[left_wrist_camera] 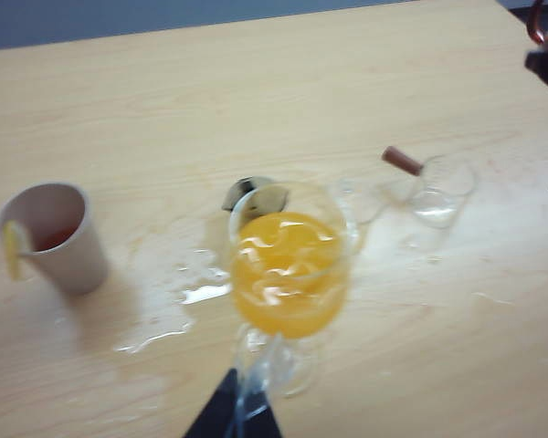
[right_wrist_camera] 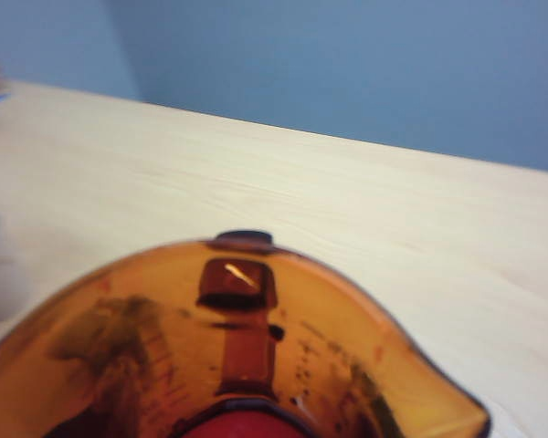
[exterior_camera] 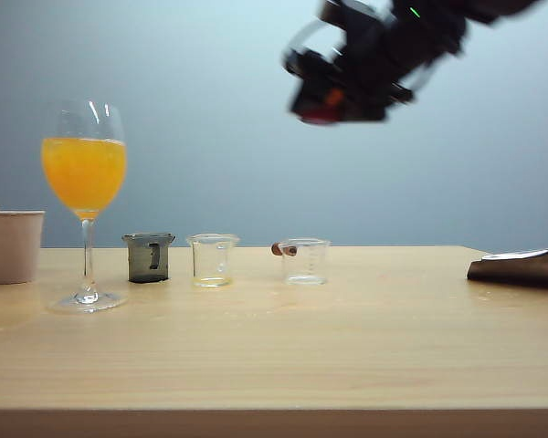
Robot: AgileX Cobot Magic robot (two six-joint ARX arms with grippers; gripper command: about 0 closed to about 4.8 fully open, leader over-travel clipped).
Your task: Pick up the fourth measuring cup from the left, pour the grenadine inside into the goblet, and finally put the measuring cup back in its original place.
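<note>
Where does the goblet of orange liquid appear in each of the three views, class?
Exterior view: goblet at far left, beside the white paper cup.
Left wrist view: centre foreground, seen from above.
Right wrist view: not in it.
Shared landmark: the paper cup, in the exterior and left wrist views.

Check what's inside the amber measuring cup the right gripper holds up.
Right gripper, raised above the table, holds the amber transparent measuring cup. Red liquid shows at its bottom, with printed graduation marks on the wall. How much remains is cropped out.
</note>
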